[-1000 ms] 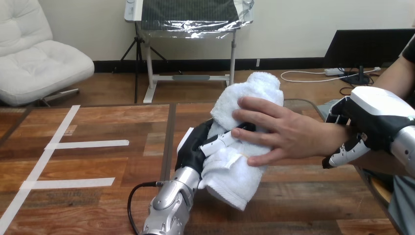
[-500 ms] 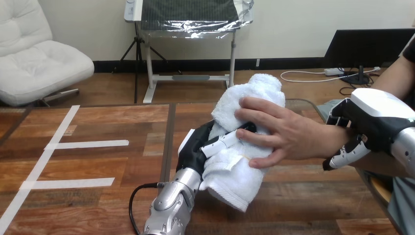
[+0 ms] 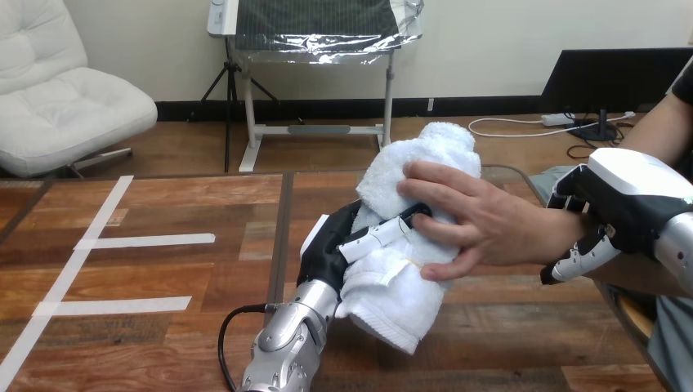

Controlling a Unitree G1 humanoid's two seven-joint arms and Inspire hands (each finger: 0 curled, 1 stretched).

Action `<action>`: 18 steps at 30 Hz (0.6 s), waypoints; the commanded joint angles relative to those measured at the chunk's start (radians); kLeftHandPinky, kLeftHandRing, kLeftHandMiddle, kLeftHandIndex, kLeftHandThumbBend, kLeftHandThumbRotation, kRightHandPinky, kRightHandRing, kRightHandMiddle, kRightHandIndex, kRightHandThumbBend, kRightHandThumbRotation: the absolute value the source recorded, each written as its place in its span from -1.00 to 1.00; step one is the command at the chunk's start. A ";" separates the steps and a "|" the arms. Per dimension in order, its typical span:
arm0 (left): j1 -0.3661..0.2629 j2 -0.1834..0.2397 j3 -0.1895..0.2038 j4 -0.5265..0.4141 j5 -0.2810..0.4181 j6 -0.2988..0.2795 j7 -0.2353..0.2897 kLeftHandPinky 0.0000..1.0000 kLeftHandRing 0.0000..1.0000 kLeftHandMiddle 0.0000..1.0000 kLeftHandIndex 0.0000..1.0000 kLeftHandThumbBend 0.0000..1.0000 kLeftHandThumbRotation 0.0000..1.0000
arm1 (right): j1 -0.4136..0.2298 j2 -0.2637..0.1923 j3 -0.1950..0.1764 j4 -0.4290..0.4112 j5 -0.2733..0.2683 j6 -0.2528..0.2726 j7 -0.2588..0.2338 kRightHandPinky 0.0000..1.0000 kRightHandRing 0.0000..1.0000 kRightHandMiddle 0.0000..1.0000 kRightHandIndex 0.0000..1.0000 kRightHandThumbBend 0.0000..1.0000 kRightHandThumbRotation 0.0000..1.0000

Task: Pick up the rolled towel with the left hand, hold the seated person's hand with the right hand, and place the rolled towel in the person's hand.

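Left hand [image 3: 328,249] raised, fingers [image 3: 373,236] curled round rolled towel [image 3: 392,296]; right hand [image 3: 631,196] at right edge, clasping person's wrist [image 3: 562,231].

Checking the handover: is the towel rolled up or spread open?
Rolled. The towel forms a thick tilted bundle, with the left hand curled round it and the person's hand resting on top.

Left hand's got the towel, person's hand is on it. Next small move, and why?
Probably open the left hand, uncurling its fingers from the towel. The person's hand lies over it with its thumb curled onto it, and the right hand is curled round the person's wrist, so the towel looks supported once the left hand lets go.
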 commanded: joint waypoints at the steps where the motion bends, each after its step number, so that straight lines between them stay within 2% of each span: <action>1: -0.189 -0.193 -0.022 0.003 -0.007 -0.027 -0.014 -0.59 -0.40 -0.25 -0.10 0.40 -0.85 | -0.068 -0.002 -0.040 -0.092 -0.003 0.005 -0.014 -0.20 -0.08 0.05 0.00 0.56 -1.00; 12: -0.185 -0.184 -0.031 0.004 -0.009 -0.027 -0.006 -0.61 -0.42 -0.26 -0.10 0.40 -0.84 | -0.061 -0.004 -0.044 -0.078 0.007 -0.015 -0.026 -0.17 -0.04 0.06 0.01 0.56 -1.00; 18: -0.181 -0.179 -0.034 0.002 -0.010 -0.028 -0.007 -0.61 -0.43 -0.28 -0.09 0.41 -0.83 | -0.062 -0.004 -0.040 -0.077 0.003 -0.004 -0.021 -0.17 -0.04 0.07 0.01 0.54 -1.00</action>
